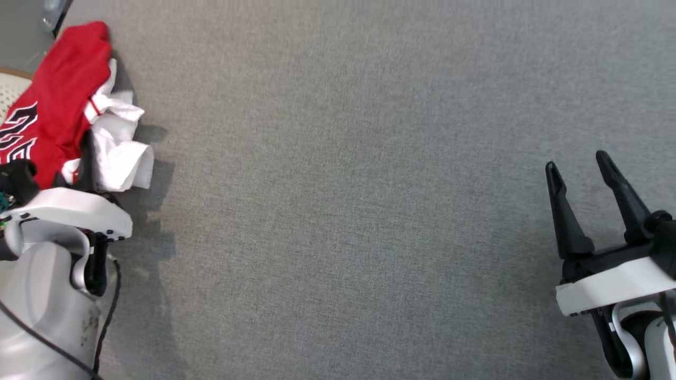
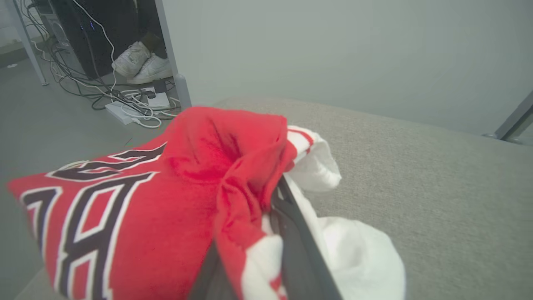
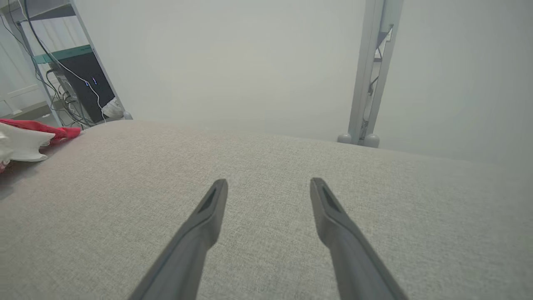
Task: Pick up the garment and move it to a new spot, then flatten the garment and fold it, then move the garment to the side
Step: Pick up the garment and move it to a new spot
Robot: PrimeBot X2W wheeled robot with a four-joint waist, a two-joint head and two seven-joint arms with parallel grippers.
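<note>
- My left gripper (image 2: 252,233) pinches the red-and-white garment (image 2: 125,216), a fold bunched between its fingers
- My right gripper (image 3: 269,183) is spread, well apart from it

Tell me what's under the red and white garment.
The grey cloth surface lies under the garment, whose red part overhangs the edge. The left gripper has its jaws buried in the folds. Their tips and anything else beneath are covered.
</note>
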